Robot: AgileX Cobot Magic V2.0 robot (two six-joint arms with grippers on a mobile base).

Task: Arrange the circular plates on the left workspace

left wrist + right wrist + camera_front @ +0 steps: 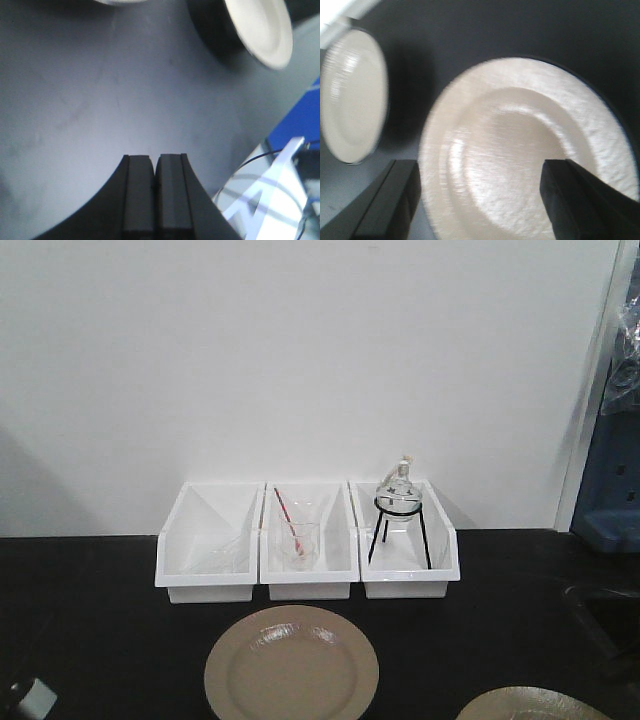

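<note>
Two round beige plates lie on the black benchtop. One plate sits in front of the middle bin; the other plate is cut off at the bottom right. In the right wrist view my right gripper is open and hovers over the nearer plate, one finger beside its left rim and the other over its well. The second plate lies further left. My left gripper is shut on nothing above bare benchtop, with a plate ahead to the right.
Three white bins stand in a row at the back wall: one with a clear item, one with a glass beaker and red rod, and one with a flask on a black tripod. A sunken sink lies at the right. Blue cabinet front shows past the bench edge.
</note>
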